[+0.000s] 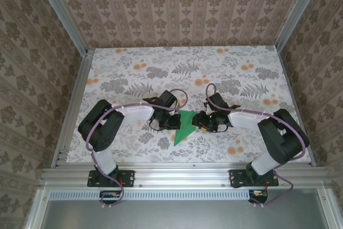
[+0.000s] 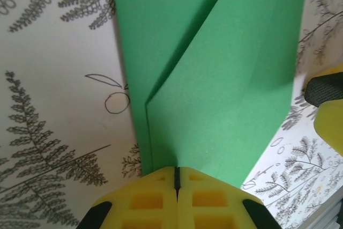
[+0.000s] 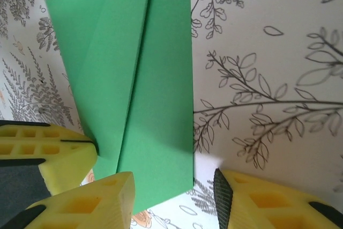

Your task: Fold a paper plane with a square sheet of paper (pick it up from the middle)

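Note:
The bright-green sheet of paper (image 1: pixel 185 127) is folded into a creased pointed shape, its tip toward the near table edge. It sits between my two grippers at the table's middle. My left gripper (image 1: pixel 171 123) is shut on one edge of the paper (image 2: pixel 214 79), and its yellow fingertips (image 2: pixel 177 174) are pressed together there. In the right wrist view the paper (image 3: pixel 144 79) shows a long centre crease and lies partly behind one finger of my right gripper (image 3: pixel 171 199). The right gripper (image 1: pixel 203 122) is open beside the paper's other edge. The left gripper's fingers (image 3: pixel 51 156) pinch the paper at the left.
The floral-patterned table (image 1: pixel 134 73) is bounded by aluminium rails (image 1: pixel 69 111) and patterned walls on three sides. A yellow finger of the right gripper (image 2: pixel 328 105) shows at the right edge of the left wrist view, close to the paper.

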Robot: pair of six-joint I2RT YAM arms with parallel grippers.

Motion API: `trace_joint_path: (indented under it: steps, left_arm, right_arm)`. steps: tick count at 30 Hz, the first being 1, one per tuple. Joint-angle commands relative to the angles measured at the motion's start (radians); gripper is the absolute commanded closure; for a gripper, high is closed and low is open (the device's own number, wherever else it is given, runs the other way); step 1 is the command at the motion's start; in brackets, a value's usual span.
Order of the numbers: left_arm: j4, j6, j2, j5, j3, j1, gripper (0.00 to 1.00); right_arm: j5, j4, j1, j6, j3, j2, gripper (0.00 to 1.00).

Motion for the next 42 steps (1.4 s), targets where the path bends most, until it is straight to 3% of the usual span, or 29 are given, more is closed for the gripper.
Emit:
trace_joint_path:
  steps: [1,17,36,42]
  left_arm:
    - [-0.029,0.034,0.021,-0.012,-0.002,-0.009,0.95]
    - [-0.013,0.024,0.029,-0.010,-0.021,-0.029,0.96]
    - [0.095,-0.041,0.000,0.059,-0.062,-0.026,0.96]
    - [0.166,-0.084,-0.015,0.088,-0.094,-0.023,0.96]
  right_arm:
    - [-0.045,0.055,0.008,0.031,-0.012,0.032,0.55]
    - [-0.068,0.135,0.026,0.080,-0.015,0.047,0.55]
    - [-0.133,0.402,0.028,0.171,-0.098,0.052,0.54]
    - [-0.125,0.429,0.035,0.171,-0.111,0.055,0.62]
